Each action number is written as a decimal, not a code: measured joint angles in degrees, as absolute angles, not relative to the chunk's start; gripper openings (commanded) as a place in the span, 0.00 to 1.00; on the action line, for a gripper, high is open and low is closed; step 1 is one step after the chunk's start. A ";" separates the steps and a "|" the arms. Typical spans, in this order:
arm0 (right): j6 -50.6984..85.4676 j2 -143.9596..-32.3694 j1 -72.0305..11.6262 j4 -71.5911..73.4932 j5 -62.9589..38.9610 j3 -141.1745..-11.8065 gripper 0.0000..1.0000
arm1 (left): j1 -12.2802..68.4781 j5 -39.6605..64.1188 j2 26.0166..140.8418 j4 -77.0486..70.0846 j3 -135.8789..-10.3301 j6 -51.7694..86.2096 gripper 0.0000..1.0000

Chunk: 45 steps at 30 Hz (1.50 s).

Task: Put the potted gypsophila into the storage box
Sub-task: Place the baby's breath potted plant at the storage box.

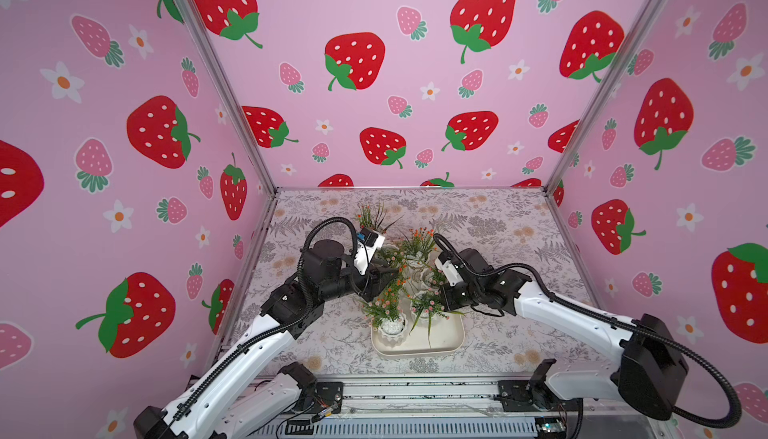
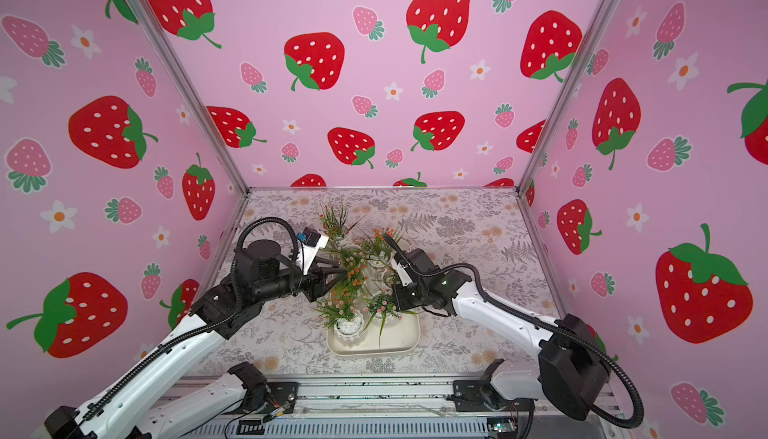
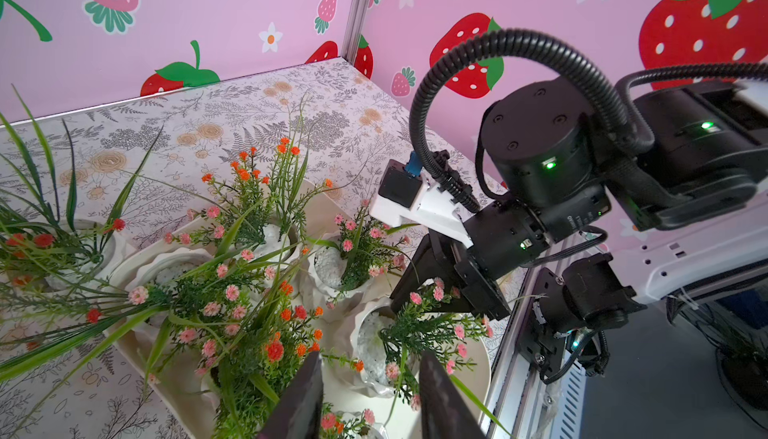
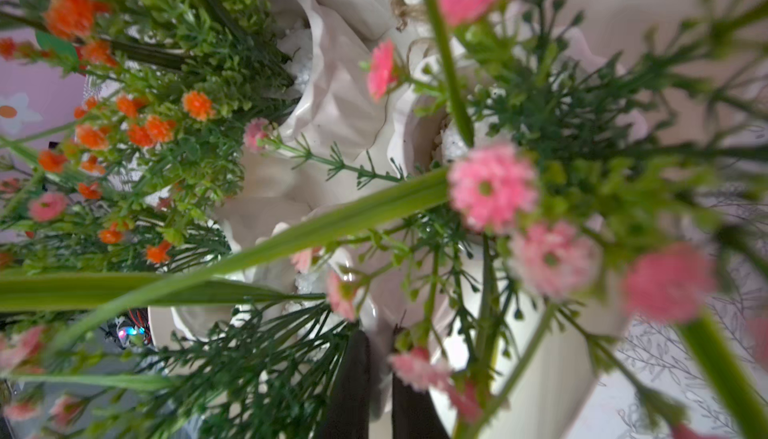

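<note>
While one potted gypsophila (image 3: 81,250) stands just beyond the far left corner of the storage box (image 1: 419,351), the left gripper (image 3: 372,374) hovers over the box's left side, jaws partly spread, the nearer tool. At the box's right edge, the right gripper (image 4: 378,345) pinches what looks like the rim of a boxed pot (image 3: 368,345).

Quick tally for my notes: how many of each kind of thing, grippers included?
potted gypsophila: 7, several half hidden by sprigs
storage box: 1
grippers: 2, left gripper and right gripper
Total: 10
</note>
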<state>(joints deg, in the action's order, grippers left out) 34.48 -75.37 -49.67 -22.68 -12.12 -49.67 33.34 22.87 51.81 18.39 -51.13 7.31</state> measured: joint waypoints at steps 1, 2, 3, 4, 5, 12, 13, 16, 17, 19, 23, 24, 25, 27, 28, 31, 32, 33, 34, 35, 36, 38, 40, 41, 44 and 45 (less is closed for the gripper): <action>35.18 -75.57 -49.74 -21.82 -11.60 -49.56 0.00 | 33.43 22.83 51.81 18.44 -51.13 7.27 0.41; 35.90 -75.70 -49.78 -21.12 -11.20 -49.45 0.00 | 33.52 22.65 51.81 18.46 -51.13 7.22 0.41; 36.56 -75.88 -49.78 -20.40 -10.90 -49.32 0.00 | 33.63 22.57 51.81 18.48 -51.13 7.18 0.41; 37.32 -76.09 -49.89 -19.62 -10.66 -49.19 0.00 | 33.71 22.48 51.81 18.52 -51.13 7.09 0.41; 37.85 -76.34 -49.95 -18.85 -10.48 -49.10 0.00 | 33.78 22.46 51.81 18.57 -51.13 7.05 0.41; 41.95 -77.19 -50.89 -11.42 -8.62 -46.54 0.00 | 34.04 22.31 52.03 19.57 -51.13 6.28 0.41; 42.54 -77.19 -51.00 -10.13 -8.36 -45.80 0.00 | 34.04 22.17 52.07 19.57 -51.13 6.20 0.41; 43.75 -77.54 -51.16 -8.23 -8.01 -44.60 0.00 | 34.04 21.93 52.23 19.59 -51.13 5.98 0.41; 43.92 -77.91 -51.22 -7.99 -7.94 -44.58 0.00 | 34.04 21.85 52.25 19.62 -51.13 5.93 0.41; 44.05 -78.70 -51.22 -7.55 -7.94 -44.58 0.04 | 34.09 21.65 52.29 19.64 -51.13 5.80 0.41; 44.40 -79.70 -51.24 -6.94 -7.94 -44.58 0.19 | 34.09 21.41 52.29 19.90 -51.13 5.74 0.41; 44.64 -79.75 -51.24 -6.42 -7.94 -44.58 0.23 | 34.09 21.39 52.29 20.01 -51.13 5.69 0.42; 44.86 -79.75 -51.22 -5.98 -7.92 -44.58 0.25 | 34.09 21.37 52.34 20.05 -51.13 5.63 0.41; 44.80 -79.75 -51.22 -5.34 -7.90 -44.62 0.30 | 34.09 21.10 52.40 20.08 -51.13 5.52 0.42; 44.84 -79.66 -51.22 -5.30 -7.92 -44.64 0.32 | 34.09 20.97 52.45 20.08 -51.13 5.43 0.42; 44.51 -78.63 -51.22 -5.91 -7.90 -44.66 0.35 | 34.13 20.43 52.66 20.34 -51.13 5.13 0.42; 44.23 -77.76 -51.22 -6.39 -7.84 -44.66 0.36 | 34.13 20.12 52.66 20.53 -51.13 4.99 0.42; 43.79 -76.53 -51.22 -7.18 -7.60 -44.66 0.37 | 34.13 19.92 52.66 20.62 -51.13 4.89 0.42; 43.46 -75.22 -51.22 -7.86 -7.29 -44.66 0.38 | 34.13 19.77 52.66 20.69 -51.13 4.75 0.43; 43.16 -73.43 -51.22 -8.58 -6.94 -44.66 0.39 | 34.11 19.40 52.66 20.86 -51.13 4.71 0.43; 42.54 -71.09 -51.22 -9.15 -6.37 -44.60 0.41 | 33.95 18.98 52.66 20.95 -51.13 4.73 0.44; 41.65 -66.37 -50.96 -9.85 -5.54 -44.34 0.44 | 33.39 18.26 52.66 21.10 -51.13 4.93 0.44; 40.40 -61.14 -50.41 -11.09 -4.91 -44.18 0.45 | 32.08 17.32 52.66 21.30 -51.16 6.07 0.45; 39.51 -58.59 -49.74 -11.77 -4.73 -44.21 0.46 | 30.96 16.86 52.84 21.54 -51.27 6.96 0.45; 36.99 -53.69 -46.17 -14.85 -4.43 -44.73 0.47 | 26.70 15.79 54.13 23.42 -52.86 10.22 0.45; 35.92 -52.97 -44.18 -16.45 -4.78 -45.34 0.47 | 25.06 15.44 54.68 24.14 -53.58 11.42 0.45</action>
<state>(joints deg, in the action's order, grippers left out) 35.92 -52.97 -44.18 -16.45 -4.78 -45.34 25.06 15.44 54.68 24.14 -53.58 11.42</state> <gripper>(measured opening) 0.467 0.450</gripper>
